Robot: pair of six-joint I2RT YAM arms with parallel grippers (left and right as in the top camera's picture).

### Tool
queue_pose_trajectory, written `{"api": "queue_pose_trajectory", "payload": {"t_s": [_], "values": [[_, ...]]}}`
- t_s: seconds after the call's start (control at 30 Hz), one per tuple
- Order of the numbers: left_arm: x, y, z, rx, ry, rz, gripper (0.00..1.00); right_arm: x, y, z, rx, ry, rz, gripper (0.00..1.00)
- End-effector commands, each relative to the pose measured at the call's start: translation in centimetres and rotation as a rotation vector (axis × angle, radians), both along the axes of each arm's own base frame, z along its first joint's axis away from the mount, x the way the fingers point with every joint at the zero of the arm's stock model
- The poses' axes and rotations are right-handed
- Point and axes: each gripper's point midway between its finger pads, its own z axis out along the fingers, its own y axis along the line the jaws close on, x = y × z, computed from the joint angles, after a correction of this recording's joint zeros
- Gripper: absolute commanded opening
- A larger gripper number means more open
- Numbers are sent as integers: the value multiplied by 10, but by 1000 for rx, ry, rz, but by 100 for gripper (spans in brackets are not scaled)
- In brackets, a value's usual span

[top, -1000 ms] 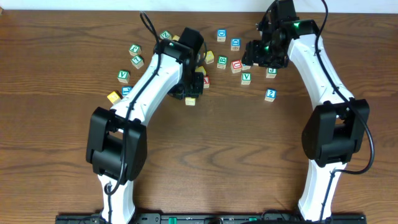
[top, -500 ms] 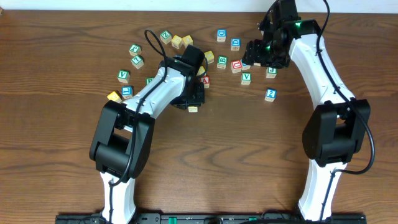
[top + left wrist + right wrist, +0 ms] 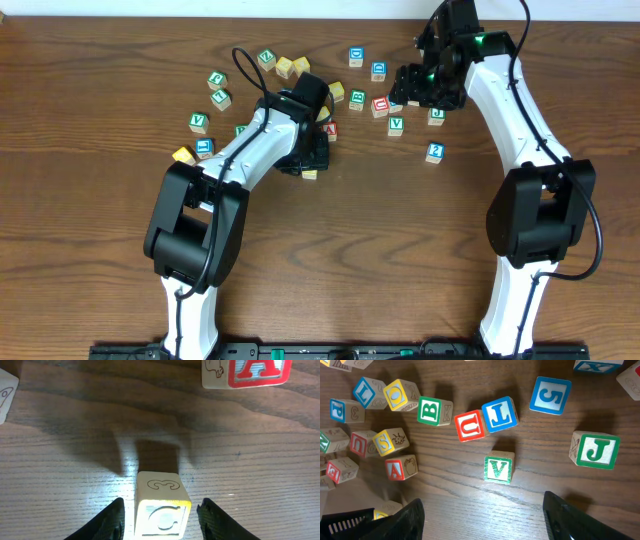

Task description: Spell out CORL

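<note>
Wooden cube (image 3: 160, 506): yellow-rimmed face, outlined 3 on adjoining side.

table (image 3: 90, 260): dark brown wood grain. left arm (image 3: 240, 150) and right arm (image 3: 510, 95): white shells, black joints, green light on the right one. left gripper (image 3: 161, 505) and right gripper (image 3: 482, 500): black. yellow-edged cube (image 3: 161, 510): pale wood, faint letter in a yellow frame, outlined 3 on the next face. red a cube (image 3: 250, 372): red letter, red frame, line drawing on the side. others, pale wood sides: blue l cube (image 3: 500, 414), red u cube (image 3: 470, 425), green b cube (image 3: 431, 411), green v cube (image 3: 498, 469), green j cube (image 3: 597, 450), blue 5 cube (image 3: 550, 395), yellow o cube (image 3: 397, 395), yellow s cube (image 3: 387, 441).
</note>
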Motion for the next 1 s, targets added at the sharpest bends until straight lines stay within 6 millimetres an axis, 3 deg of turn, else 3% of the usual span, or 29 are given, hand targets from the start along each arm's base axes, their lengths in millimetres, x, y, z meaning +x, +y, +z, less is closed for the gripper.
{"api": "queue_pose_trajectory", "payload": {"t_s": [0.0, 0.17, 0.3, 0.33, 0.4, 0.5, 0.6, 0.73, 0.87, 0.97], "values": [[-2, 0, -4, 9, 7, 2, 48, 5, -5, 19, -1, -48, 1, 71], [14, -2, 26, -17, -76, -44, 48, 4, -5, 19, -1, -45, 2, 72], [30, 6, 77, -51, -205, -62, 49, 3, -5, 18, -2, -39, 2, 75], [33, 11, 93, -58, -239, -60, 49, 2, -4, 18, -2, -36, 4, 75], [36, 35, 142, -72, -350, -46, 48, -2, 4, 19, 15, -36, 52, 77], [34, 66, 179, -55, -429, 8, 49, -5, 10, 18, 11, -36, 77, 77], [30, 87, 201, -47, -472, 31, 49, -8, 16, 18, 11, -31, 90, 77], [25, 114, 210, -31, -476, 88, 49, -10, 27, 18, 11, -33, 112, 76], [25, 138, 203, -11, -448, 142, 49, -9, 30, 17, -35, -48, 117, 67], [28, 154, 202, 15, -456, 157, 49, -4, 40, 28, -46, -86, 103, 65]]}}
